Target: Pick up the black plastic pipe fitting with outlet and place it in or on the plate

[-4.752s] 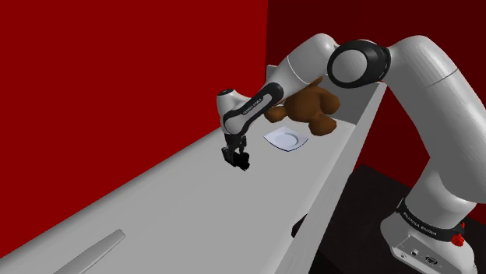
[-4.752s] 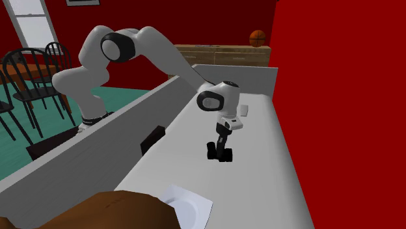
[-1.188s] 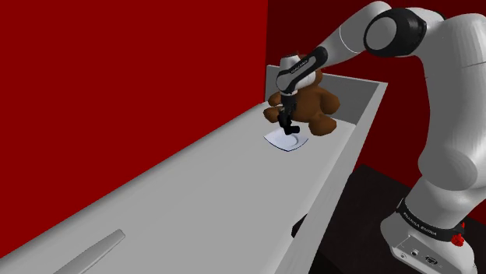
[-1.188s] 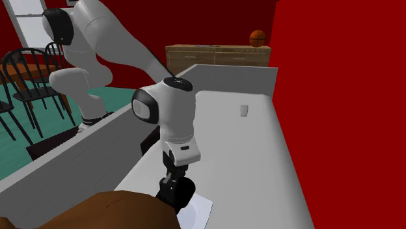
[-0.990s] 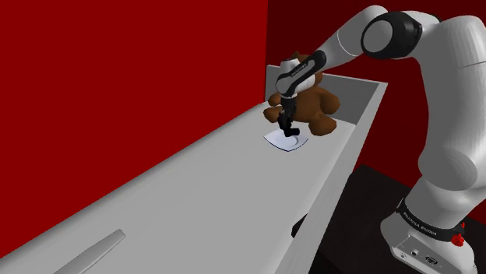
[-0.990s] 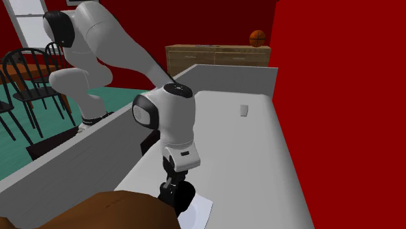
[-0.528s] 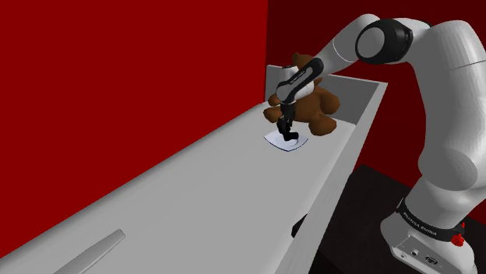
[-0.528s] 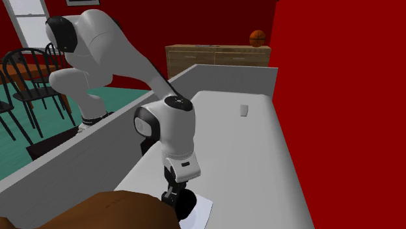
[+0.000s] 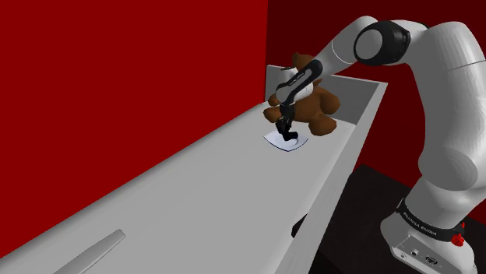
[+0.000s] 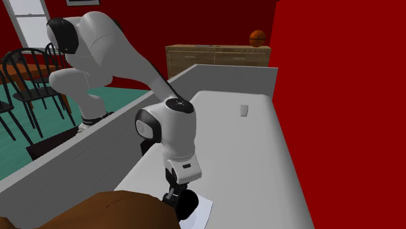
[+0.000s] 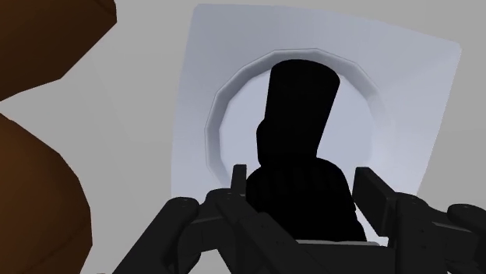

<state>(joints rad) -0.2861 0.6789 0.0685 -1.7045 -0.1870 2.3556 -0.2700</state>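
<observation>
2 fingers (image 11: 375,198), 1 on each side of the fitting (image 11: 300,109). The gripper (image 11: 302,183) has it clamped, with no gap showing on either side.
— Where is it, then?
— Right over the plate (image 11: 195,93). That's the white, square thing with a round well, and the black fitting lines up with the middle of the well.
— Is it touching?
— Can't tell from here. Its lower end looks to be at the plate's surface or just off it.
— What's that brown lump?
— It's 1 brown bear (image 9: 315,107), just beside the plate at the far end of the grey counter (image 9: 195,202), close to the red wall (image 9: 117,78).
— And the arm?
— The arm (image 9: 436,93) reaches over from its stand, wrist bent down above the plate, gripper pointing at the counter.
</observation>
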